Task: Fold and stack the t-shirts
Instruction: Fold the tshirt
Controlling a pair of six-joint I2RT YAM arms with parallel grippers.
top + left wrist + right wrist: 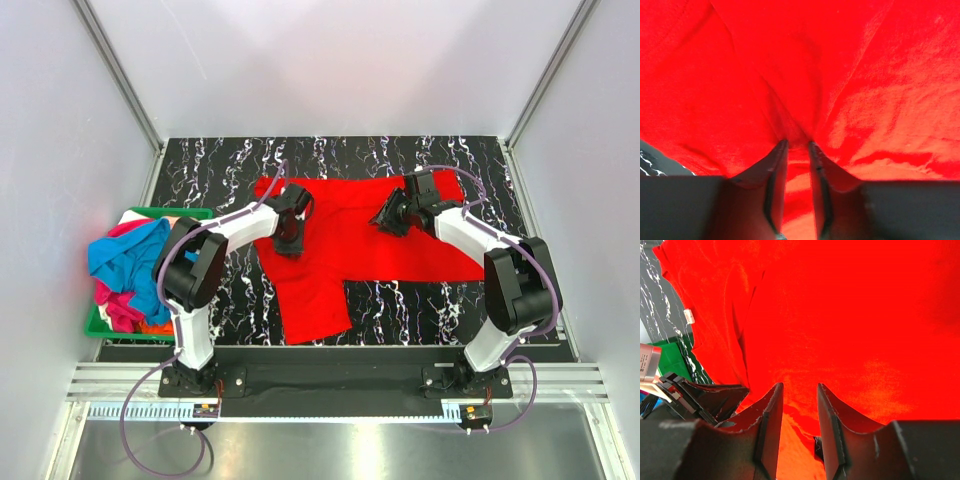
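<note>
Top external view: the red t-shirt (345,255) lies spread across the middle of the desk (430,310), one part trailing toward the near edge. My left gripper (797,144) pinches a bunched pleat of it. The right gripper (800,386) hovers over the cloth, part open, and holds nothing yet. I judge a fold is in hand; next, both ends must be gripped, then lift and travel together.

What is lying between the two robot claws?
Only the red t-shirt: in the top view its cloth fills the whole stretch between the left gripper and the right gripper.
</note>
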